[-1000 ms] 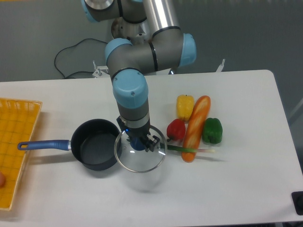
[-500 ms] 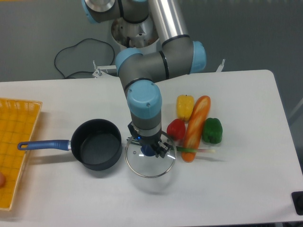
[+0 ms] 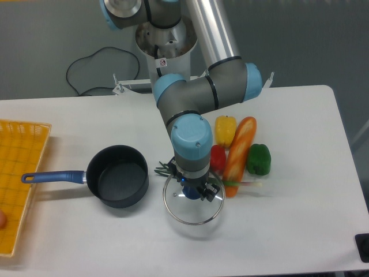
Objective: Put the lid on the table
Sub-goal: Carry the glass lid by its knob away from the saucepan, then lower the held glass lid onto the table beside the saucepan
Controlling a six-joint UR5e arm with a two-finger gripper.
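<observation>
The two-finger gripper points straight down from the wrist and is closed on the small blue centre knob of the round clear glass lid with the thin silver rim; the fingers themselves are dark and mostly hidden under the wrist, so only their tips show against the glass. The grey and light-blue arm comes in from the top of the view, bends at an elbow near the table's far edge, and folds back toward the camera, its last link vertical over the lid.

The lid is held close to level, its rim facing up toward the camera as a near-circle with no long axis to speak of; a soft shadow lies under it on the large white tabletop, and the rim hangs clear above the surface. It sits between the dark saucepan with the blue handle on one side and the vegetables on the other — apart from the pan's rim.

The red pepper is partly covered by the wrist; a long orange carrot-shaped piece, a yellow pepper and a green pepper lie beside it. The yellow woven tray is cut off by the frame edge
</observation>
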